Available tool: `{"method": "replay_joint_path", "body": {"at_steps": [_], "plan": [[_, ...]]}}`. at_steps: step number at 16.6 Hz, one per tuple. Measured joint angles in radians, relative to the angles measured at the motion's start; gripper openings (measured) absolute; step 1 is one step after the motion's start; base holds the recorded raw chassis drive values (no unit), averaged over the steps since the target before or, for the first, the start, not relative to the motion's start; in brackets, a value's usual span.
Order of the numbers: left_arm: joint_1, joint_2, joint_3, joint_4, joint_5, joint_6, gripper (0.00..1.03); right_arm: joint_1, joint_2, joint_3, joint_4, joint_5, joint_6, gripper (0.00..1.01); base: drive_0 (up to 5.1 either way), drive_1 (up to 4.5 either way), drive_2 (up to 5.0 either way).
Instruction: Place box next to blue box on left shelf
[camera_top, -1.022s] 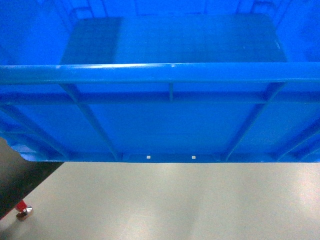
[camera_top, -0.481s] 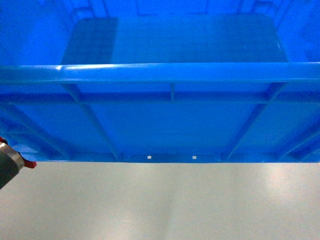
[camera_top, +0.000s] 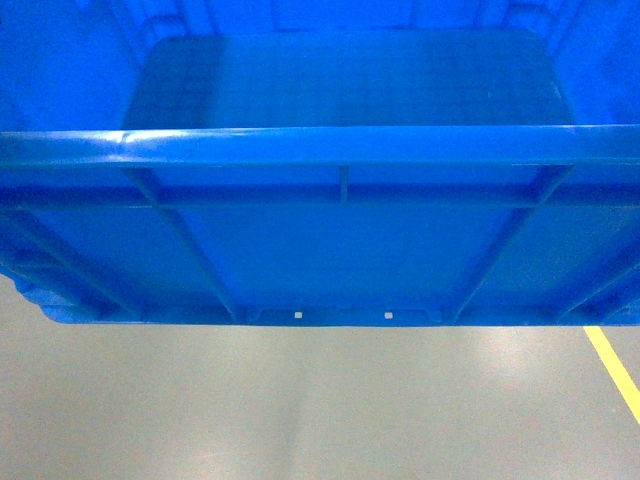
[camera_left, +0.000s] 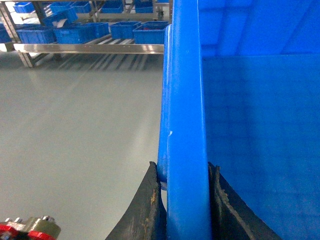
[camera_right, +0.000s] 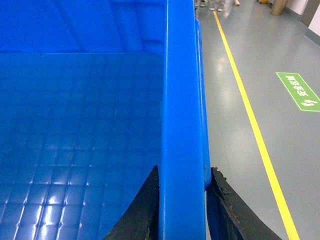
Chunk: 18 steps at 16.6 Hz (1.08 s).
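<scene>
The box (camera_top: 340, 250), a large bright-blue open-topped crate with ribbed walls, hangs above the floor and fills most of the head view. My left gripper (camera_left: 184, 172) is shut on its left rim (camera_left: 186, 110), one dark finger on each side of the wall. On the opposite rim (camera_right: 181, 115) my right gripper (camera_right: 182, 175) is shut the same way. Neither gripper shows in the head view. Far off in the left wrist view a metal shelf (camera_left: 90, 48) carries several blue boxes (camera_left: 75, 34); I cannot tell which of them the task means.
Grey floor (camera_top: 300, 410) lies below the crate. A yellow line (camera_top: 615, 370) crosses it at the right, also visible as a yellow line (camera_right: 250, 120) beside a green floor sign (camera_right: 298, 91). A red and metal part (camera_left: 30, 230) shows at the left wrist view's bottom edge.
The dark surface and red-tipped metal part at the head view's lower left have slid out of sight. A yellow floor line has come in at the right. The crate stays held.
</scene>
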Motion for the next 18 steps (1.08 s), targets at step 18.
{"method": "replay_joint_path", "body": {"at_steps": [18], "plan": [[-0.001,0.000,0.000,0.000,0.000,0.000,0.17,0.000,-0.001,-0.003,0.002,0.000,0.000,0.20,-0.3,2.83,-3.5]]}}
